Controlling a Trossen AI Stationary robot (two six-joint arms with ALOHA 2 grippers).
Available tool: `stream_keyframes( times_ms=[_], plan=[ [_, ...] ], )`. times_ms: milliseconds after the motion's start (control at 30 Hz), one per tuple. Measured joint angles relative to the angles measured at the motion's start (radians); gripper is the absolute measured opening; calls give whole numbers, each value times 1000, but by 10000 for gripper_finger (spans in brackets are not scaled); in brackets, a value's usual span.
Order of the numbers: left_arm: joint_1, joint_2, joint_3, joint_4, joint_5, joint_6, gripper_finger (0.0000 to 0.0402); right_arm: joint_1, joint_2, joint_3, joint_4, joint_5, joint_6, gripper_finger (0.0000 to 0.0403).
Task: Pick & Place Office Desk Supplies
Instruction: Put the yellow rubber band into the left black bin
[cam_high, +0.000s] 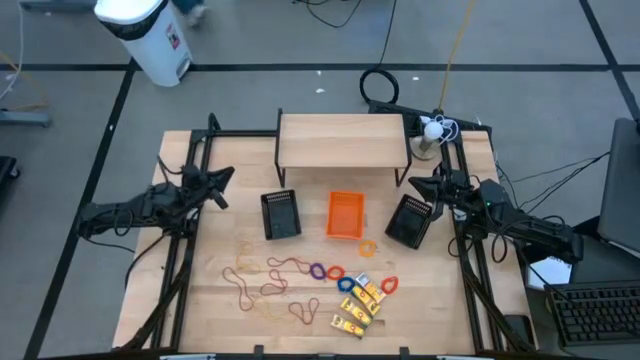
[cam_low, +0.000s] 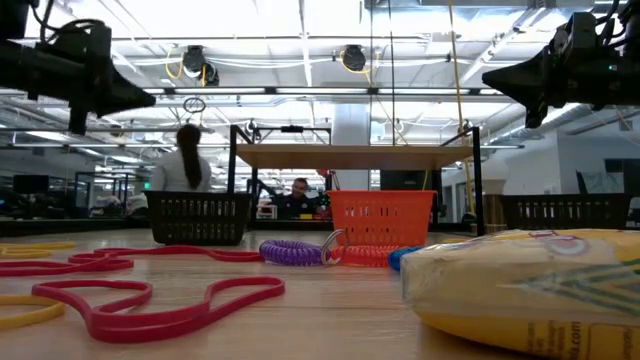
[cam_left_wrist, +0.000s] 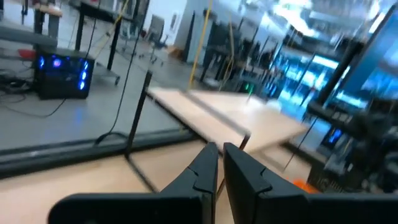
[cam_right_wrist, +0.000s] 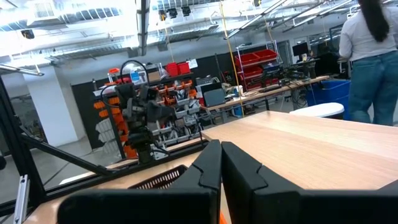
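The supplies lie loose on the near half of the table. Red, brown and tan rubber bands (cam_high: 265, 278) are toward the left. Purple, blue, orange and red rings (cam_high: 328, 272) sit in the middle, with one orange ring (cam_high: 367, 247) apart. Yellow packets (cam_high: 360, 305) lie at the near right, and one fills the near right of the low view (cam_low: 530, 285). My left gripper (cam_high: 222, 180) hovers shut above the table's left side, far from the supplies. My right gripper (cam_high: 418, 183) hovers shut above the right side, near a black basket. Both are empty.
Three small baskets stand in a row mid-table: black (cam_high: 281, 214), orange (cam_high: 346, 215), black (cam_high: 411, 220). A wooden shelf riser (cam_high: 343, 140) stands on dark legs at the far edge. A white lamp-like thing (cam_high: 432, 130) sits at the far right corner. People show in the room behind.
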Motion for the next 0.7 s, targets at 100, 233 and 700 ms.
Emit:
stream_keyframes(
  times_ms=[100, 233, 700],
  plan=[
    [-3, 17, 14, 101, 86, 85, 24, 0, 0, 0, 0, 0, 0, 0],
    [-31, 135, 147, 31, 96, 111, 4, 0, 0, 0, 0, 0, 0, 0],
    [-179, 860, 860, -848, 242, -146, 19, 0, 0, 0, -1, 0, 0, 0]
  ],
)
